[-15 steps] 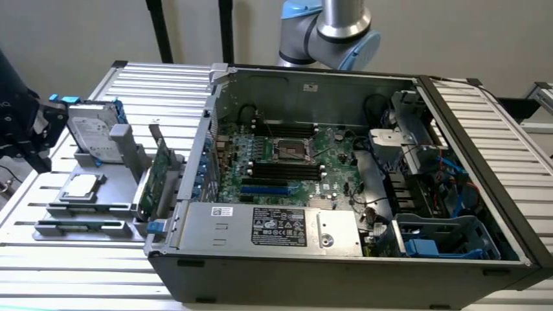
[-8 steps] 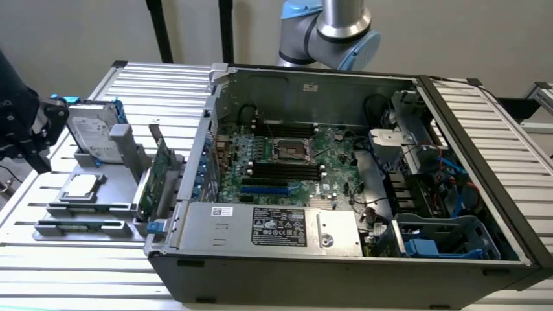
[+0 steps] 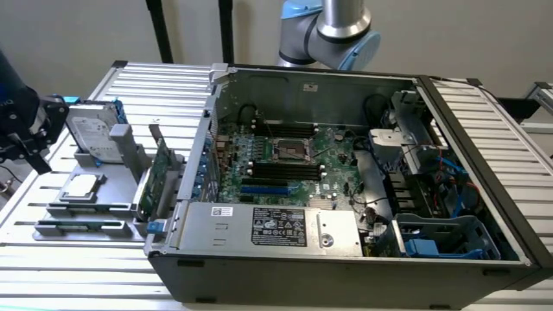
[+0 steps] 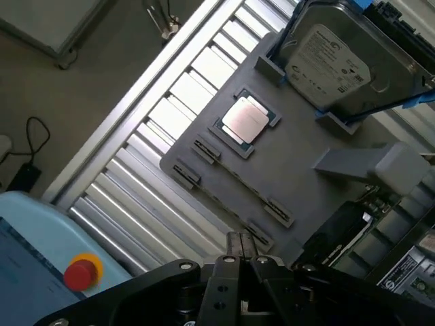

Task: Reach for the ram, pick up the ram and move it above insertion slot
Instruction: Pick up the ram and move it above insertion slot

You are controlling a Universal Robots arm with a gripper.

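The black two-finger gripper point(image 4: 240, 246) hangs over the flat grey fixture plate point(image 4: 285, 170), fingertips pressed together with nothing between them. The long, thin green ram stick point(image 3: 79, 226) lies in its holder at the exterior view's left, well apart from the long black plastic insertion slot point(image 3: 285, 170) inside the open dark computer case point(image 3: 346, 272).
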